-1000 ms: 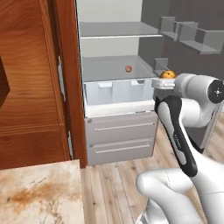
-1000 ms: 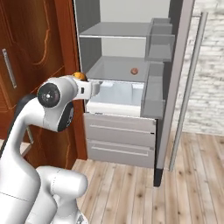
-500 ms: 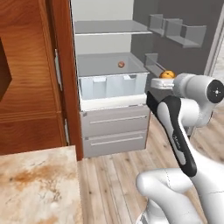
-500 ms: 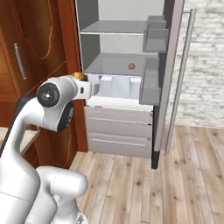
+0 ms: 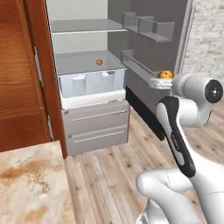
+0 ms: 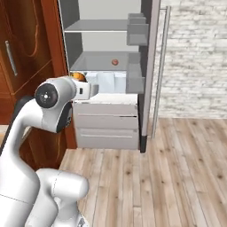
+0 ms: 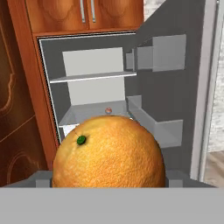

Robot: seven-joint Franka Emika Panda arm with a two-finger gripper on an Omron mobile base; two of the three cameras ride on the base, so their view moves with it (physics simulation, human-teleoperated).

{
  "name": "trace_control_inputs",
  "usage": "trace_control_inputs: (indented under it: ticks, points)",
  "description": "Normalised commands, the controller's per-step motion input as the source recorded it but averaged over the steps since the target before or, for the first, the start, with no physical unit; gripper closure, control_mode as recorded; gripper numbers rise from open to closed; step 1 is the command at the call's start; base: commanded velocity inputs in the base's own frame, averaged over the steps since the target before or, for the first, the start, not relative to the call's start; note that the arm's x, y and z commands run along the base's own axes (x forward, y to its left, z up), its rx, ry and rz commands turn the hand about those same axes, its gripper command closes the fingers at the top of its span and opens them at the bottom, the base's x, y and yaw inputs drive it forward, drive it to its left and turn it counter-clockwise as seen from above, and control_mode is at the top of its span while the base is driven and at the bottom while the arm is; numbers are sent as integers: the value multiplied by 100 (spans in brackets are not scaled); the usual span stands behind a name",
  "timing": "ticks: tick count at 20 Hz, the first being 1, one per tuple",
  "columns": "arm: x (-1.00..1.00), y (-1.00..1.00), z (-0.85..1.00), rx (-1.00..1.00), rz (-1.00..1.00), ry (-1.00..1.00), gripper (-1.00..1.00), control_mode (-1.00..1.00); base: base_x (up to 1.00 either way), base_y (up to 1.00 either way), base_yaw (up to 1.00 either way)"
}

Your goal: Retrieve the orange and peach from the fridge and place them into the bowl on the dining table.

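Orange (image 7: 109,151) clamped between jaws of gripper (image 5: 162,80), held in air outside open fridge (image 5: 87,65). Peach (image 5: 99,62) resting toward back edge of fridge shelf above crisper drawer (image 5: 89,85). Dining table (image 5: 30,183) corner at lower left.

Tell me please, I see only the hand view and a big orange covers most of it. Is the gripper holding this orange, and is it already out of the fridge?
Observer: Yes. In the left base view the orange sits in the gripper, out in front of the open fridge, beside its door shelves.
Operator: I see a small ball behind it. Where does it lie?
Observer: That is the peach; it rests on the shelf above the pale crisper drawer, toward the back.
Operator: Is the dining table near?
Observer: A corner of the dining table shows at the lower left of the left base view, in front of the wooden cabinet.
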Motion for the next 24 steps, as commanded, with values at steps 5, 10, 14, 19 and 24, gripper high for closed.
trace_control_inputs:
  ticks: [5,10,14,19,24]
  points:
    - [0,0,0,0,0,0,100,100,-4,-32,-36]
    - [0,0,0,0,0,0,100,100,6,-36,-38]
    - [0,0,0,0,0,0,100,100,23,-49,-39]
    - [0,0,0,0,0,0,100,100,34,-51,-40]
    - [0,0,0,0,0,0,100,100,49,-48,-42]
